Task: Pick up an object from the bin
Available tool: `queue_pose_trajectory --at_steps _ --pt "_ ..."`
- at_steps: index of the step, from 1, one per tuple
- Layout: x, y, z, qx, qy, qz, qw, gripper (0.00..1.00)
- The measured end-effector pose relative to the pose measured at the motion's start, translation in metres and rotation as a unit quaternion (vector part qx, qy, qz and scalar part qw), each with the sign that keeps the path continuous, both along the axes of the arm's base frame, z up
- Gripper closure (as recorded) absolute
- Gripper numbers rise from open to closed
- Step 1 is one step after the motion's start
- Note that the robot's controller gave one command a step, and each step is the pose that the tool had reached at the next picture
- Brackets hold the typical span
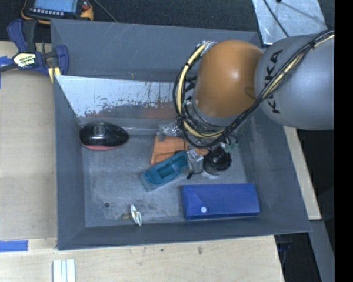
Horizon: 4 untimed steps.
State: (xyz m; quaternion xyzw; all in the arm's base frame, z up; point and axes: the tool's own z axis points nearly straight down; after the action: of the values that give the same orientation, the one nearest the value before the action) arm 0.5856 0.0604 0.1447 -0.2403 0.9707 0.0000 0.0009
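My gripper reaches down in the middle of the bin, mostly hidden under the arm's orange cover. Its tip sits at the right end of a teal-blue oblong thing that lies slanted on the floor. Just behind that, an orange flat piece lies partly under the gripper. A black round thing sits right beside the gripper on its right. In front of it a dark blue rectangular box lies flat.
A black mouse-shaped thing with a red underside lies at the back left. A small silvery scrap rests near the front wall. The bin's left front floor is bare. The arm comes in from the right over the rim.
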Motion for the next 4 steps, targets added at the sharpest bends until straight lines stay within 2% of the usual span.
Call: queue_pose_trajectory --at_steps 1,2,4 --pt "-0.0028 -0.0034 -0.068 -0.002 0.0058 0.038 0.9992 0.0" --pt "0.0018 -0.0046 -0.069 -0.002 0.0026 0.103 0.9947 1.0" --pt "0.0012 -0.0046 -0.0651 -0.002 0.002 0.102 0.9948 1.0"
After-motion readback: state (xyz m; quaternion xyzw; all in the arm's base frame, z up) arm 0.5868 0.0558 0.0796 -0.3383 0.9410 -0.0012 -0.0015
